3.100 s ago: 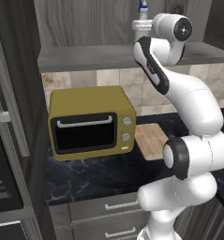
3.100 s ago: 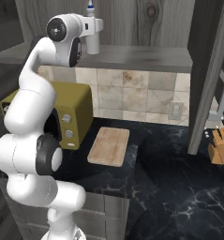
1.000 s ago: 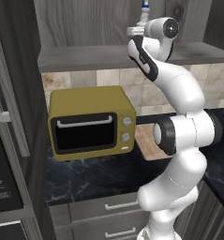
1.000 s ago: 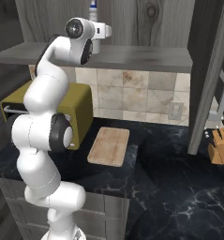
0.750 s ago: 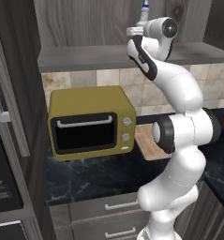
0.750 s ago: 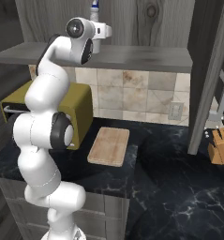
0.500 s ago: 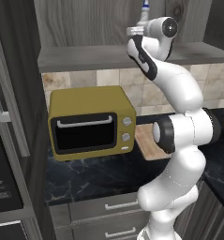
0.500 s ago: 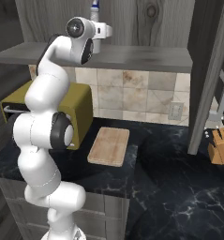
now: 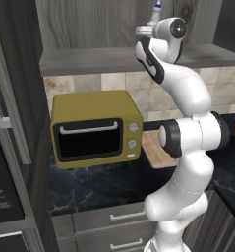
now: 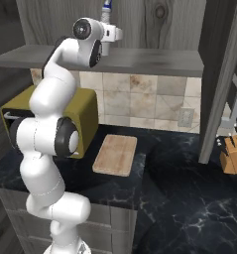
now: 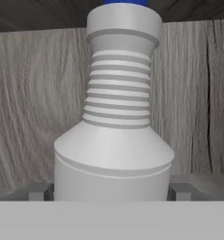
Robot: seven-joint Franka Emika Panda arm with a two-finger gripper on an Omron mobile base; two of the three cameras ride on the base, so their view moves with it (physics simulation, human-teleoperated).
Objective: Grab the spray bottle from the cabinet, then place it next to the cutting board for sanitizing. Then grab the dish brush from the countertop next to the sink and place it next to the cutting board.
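Claw: spread wide, one dark finger tip at lower left of the hand view and its mate at lower right, the two gripping the spray bottle by its sides; grip judged taken. Spray bottle: off-white, ribbed neck, blue head cut off at the top centre of the hand view; it is held tilted in the claw in the grey wood-grain cabinet, its blue trigger head poking above the wrist at upper centre-right of the left base view and at upper centre-left of the right base view. Arm: white, raised to the shelf, reaching into the cabinet. Below the shelf: yellow toaster oven, centre left of the left base view, on the black marble-look tabletop. Just beside the oven: cutting board, light tan, lying flat, centre of the right base view. Knife block, right edge of the right base view, well apart from the board. Step in hand, as judged: first fetch, bottle already grasped and being moved out of the cabinet. Next move calls for keeping the fingers closed on the bottle's body, taking it out of the cabinet, then carrying it down to the tabletop beside the cutting board. Dish brush step not yet begun.
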